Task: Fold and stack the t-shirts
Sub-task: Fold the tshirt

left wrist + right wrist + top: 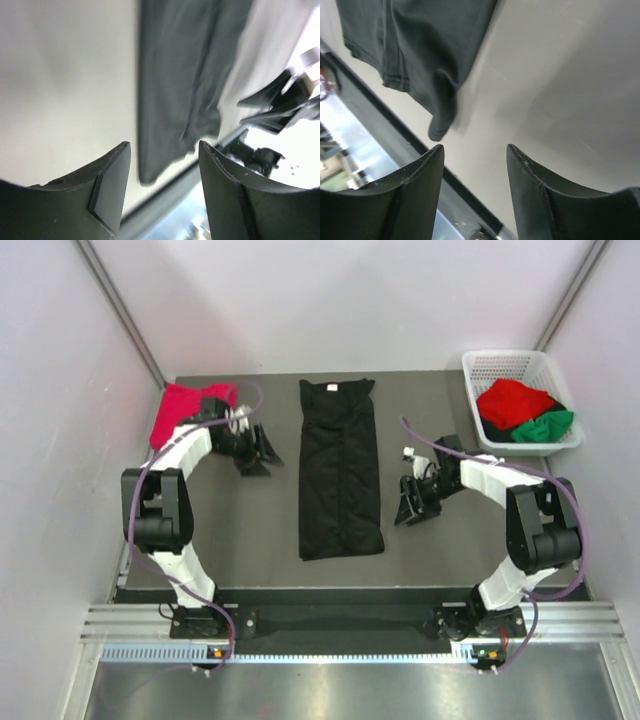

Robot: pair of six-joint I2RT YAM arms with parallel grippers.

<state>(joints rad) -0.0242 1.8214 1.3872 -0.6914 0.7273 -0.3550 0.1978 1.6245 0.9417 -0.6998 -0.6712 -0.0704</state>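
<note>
Both hands gape empty: right hand [408,508] just right of the black tee [340,470], left hand [258,452] just left. The tee, a long folded strip on the counter [240,540], looks light and limp; I would pinch its near hem corners.

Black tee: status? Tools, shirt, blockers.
Left tool open, empty, left of black tee. Right tool open, empty, right of it. Tee flat, folded to a long strip, mid-table. Nothing on it; crimson tee far left, basket far right.
</note>
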